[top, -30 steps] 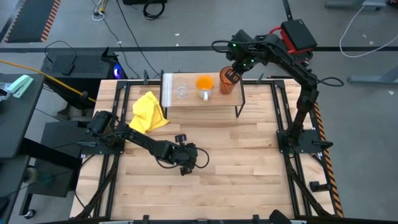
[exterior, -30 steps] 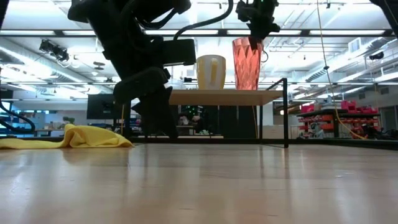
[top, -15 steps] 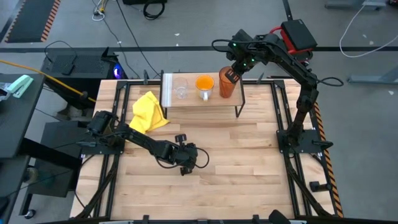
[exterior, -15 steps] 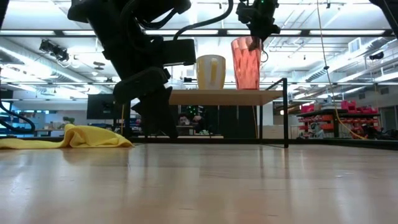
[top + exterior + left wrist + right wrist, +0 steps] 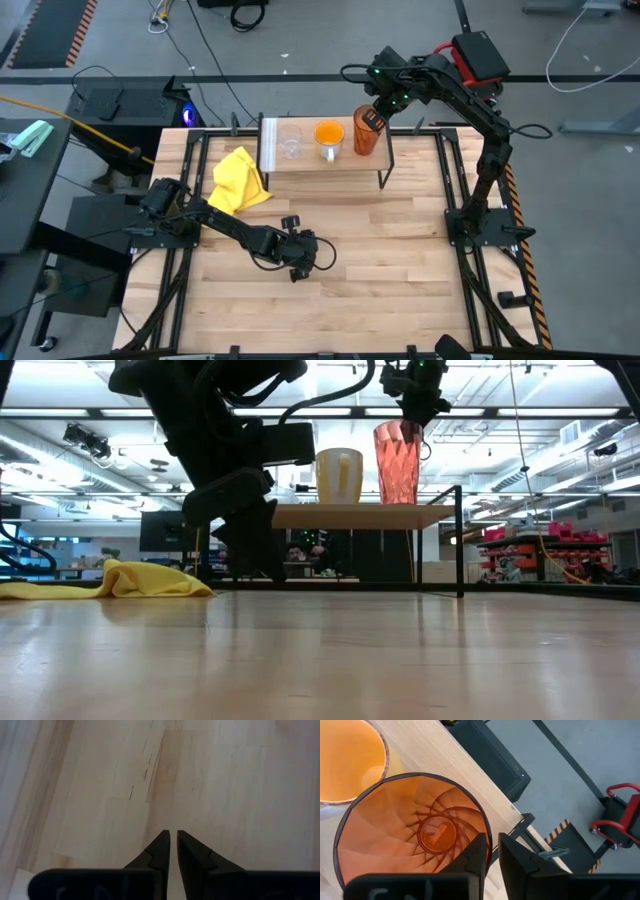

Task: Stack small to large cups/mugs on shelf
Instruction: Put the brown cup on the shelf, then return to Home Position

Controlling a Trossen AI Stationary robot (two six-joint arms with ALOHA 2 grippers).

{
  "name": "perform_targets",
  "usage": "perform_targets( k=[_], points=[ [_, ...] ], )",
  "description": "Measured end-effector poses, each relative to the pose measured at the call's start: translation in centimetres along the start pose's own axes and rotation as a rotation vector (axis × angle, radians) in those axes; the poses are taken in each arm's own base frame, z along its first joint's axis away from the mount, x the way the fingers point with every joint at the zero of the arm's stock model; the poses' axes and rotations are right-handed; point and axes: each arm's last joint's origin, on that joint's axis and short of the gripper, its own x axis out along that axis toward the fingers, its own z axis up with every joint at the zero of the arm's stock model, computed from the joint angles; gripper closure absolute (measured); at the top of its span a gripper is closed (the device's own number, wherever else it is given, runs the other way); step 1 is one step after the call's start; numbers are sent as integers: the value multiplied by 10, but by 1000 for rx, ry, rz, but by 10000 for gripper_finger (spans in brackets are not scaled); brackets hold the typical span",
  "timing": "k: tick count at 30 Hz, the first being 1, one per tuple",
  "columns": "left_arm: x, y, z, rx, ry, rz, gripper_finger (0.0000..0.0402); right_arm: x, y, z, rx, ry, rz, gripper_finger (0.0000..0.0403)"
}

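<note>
Tumbler (image 5: pixel 364 138), orange mug (image 5: pixel 329 135) and clear glass (image 5: pixel 291 144) line my shelf (image 5: pixel 320 160). Right pincer (image 5: pixel 491 854) straddles the tumbler's rim, slightly spread. Left pincer (image 5: pixel 173 851), nearly pressed together, idles over the table (image 5: pixel 380 250) near a yellow cloth (image 5: pixel 238 180).

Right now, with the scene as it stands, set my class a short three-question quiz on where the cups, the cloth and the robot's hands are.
1. Fill in: the ___ hand is at the rim of the amber tumbler.
2. Which vessel stands in the middle of the row on the shelf? A) the clear glass B) the orange mug C) the amber tumbler
3. True or false: the yellow cloth lies on the tabletop, beside the shelf and not on it.

Key: 1 right; 2 B; 3 true.
</note>
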Motion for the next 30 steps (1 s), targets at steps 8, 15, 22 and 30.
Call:
perform_targets(
  k=[8,15,22,30],
  points=[
    [0,0,0,-1,0,0,366,-1,0,1,-18,-11,0,346],
    [0,0,0,-1,0,0,362,-18,-2,3,-2,-74,6,346],
    [0,0,0,-8,-1,0,360,-38,1,0,3,-106,21,346],
    [0,0,1,-11,-6,-2,369,-73,6,-18,65,-192,70,346]
  ],
)
